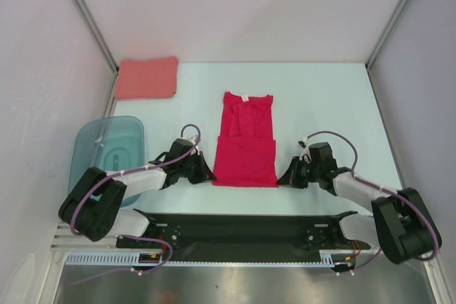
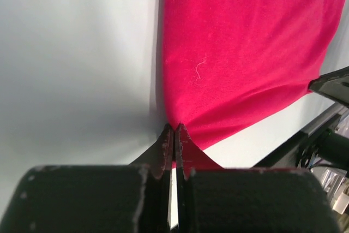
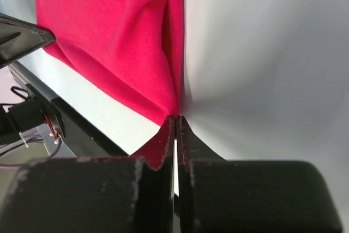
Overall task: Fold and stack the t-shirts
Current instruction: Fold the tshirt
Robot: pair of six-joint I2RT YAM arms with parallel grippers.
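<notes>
A crimson-red t-shirt lies flat mid-table, collar towards the far side, sleeves folded in. My left gripper is shut on its near left hem corner; in the left wrist view the cloth puckers into the fingertips. My right gripper is shut on the near right hem corner, and in the right wrist view the red cloth gathers at the tips. A salmon-pink t-shirt lies folded at the far left corner.
A translucent teal tub stands on the left, just beyond my left arm. White walls enclose the table on three sides. A black rail runs along the near edge by the arm bases.
</notes>
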